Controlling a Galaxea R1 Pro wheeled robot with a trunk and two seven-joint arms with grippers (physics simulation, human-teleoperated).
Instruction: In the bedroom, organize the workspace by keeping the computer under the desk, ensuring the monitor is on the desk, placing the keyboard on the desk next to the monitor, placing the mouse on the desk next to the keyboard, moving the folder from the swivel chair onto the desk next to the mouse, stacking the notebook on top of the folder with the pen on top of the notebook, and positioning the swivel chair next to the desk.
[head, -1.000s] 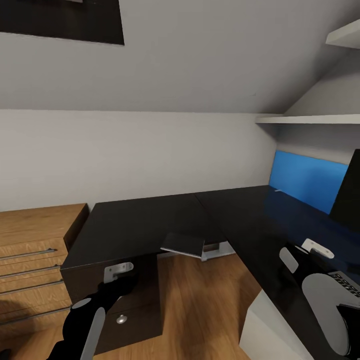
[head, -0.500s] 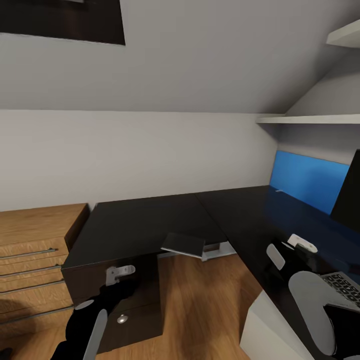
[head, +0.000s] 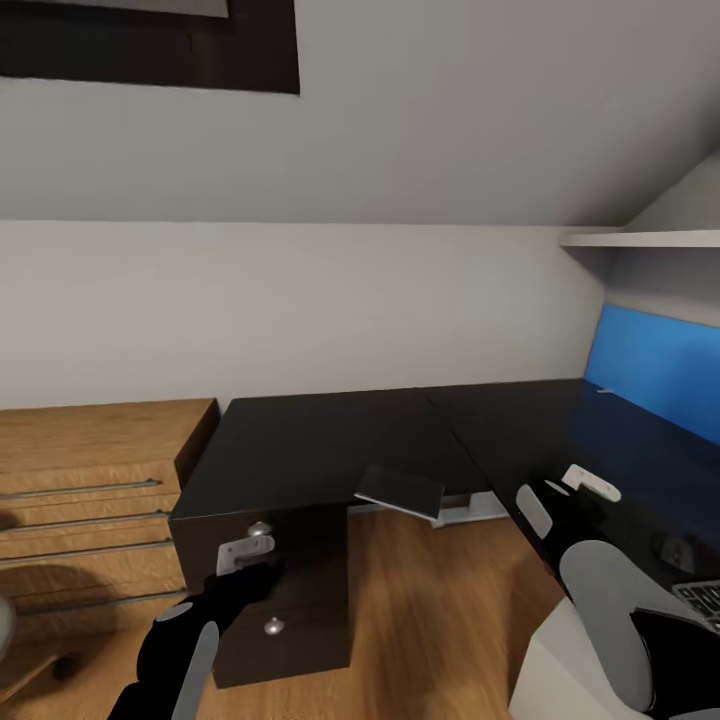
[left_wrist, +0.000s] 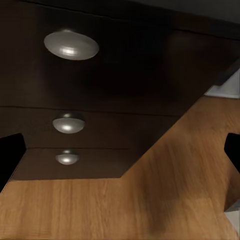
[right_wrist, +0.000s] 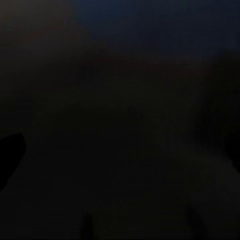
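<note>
The desk (head: 520, 430), a black top with a blue back panel (head: 660, 370), runs along the right of the head view. A thin dark-grey notebook (head: 400, 490) sticks out over the floor where the desk meets the black drawer unit (head: 300, 450). A corner of the keyboard (head: 703, 596) shows at the lower right on the desk. My right gripper (head: 563, 494) hovers open over the desk's near part, with nothing between its fingers. The right wrist view is nearly black, close to the desk top (right_wrist: 120, 100). My left gripper (head: 248, 558) is open and empty in front of the drawer unit (left_wrist: 125, 75).
The drawer unit has round silver knobs (left_wrist: 71, 45) on its front. A light-wood chest of drawers (head: 90, 480) stands left of it. Wood floor (head: 420, 600) lies between unit and desk. A white shelf (head: 640, 240) hangs above the desk, a dark skylight (head: 150, 45) overhead.
The whole head view has shifted, so the camera turned left; the monitor's edge has left the picture. My right gripper has drawn back along the desk, and the keyboard now shows only at the corner.
</note>
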